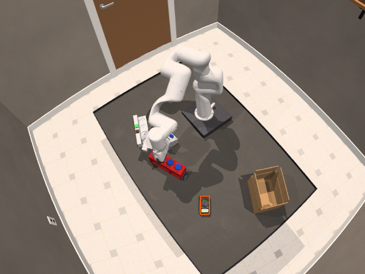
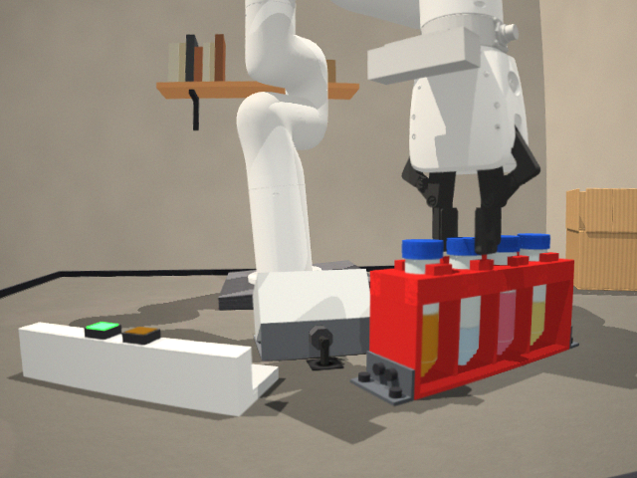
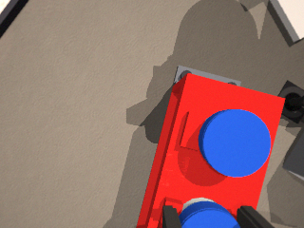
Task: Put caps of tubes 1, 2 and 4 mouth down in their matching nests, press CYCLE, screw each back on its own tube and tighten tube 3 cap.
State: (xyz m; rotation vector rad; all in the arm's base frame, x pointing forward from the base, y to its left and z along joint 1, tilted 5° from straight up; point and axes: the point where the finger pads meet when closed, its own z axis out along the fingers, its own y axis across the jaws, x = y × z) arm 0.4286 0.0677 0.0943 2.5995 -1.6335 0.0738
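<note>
The red decapping station holds four tubes, all with blue caps on. My gripper stands upright over it and is shut on the cap of tube 3, second from the left in the exterior view. The end cap beside it is free, as are the two caps on the other side. The white cap tray shows a lit green lamp and a dark amber lamp. Its nests that show in the top view are empty.
The key housing sits between the tray and the station, its blue key showing from above. An open cardboard box and an orange multimeter lie farther off. The arm's base stands behind.
</note>
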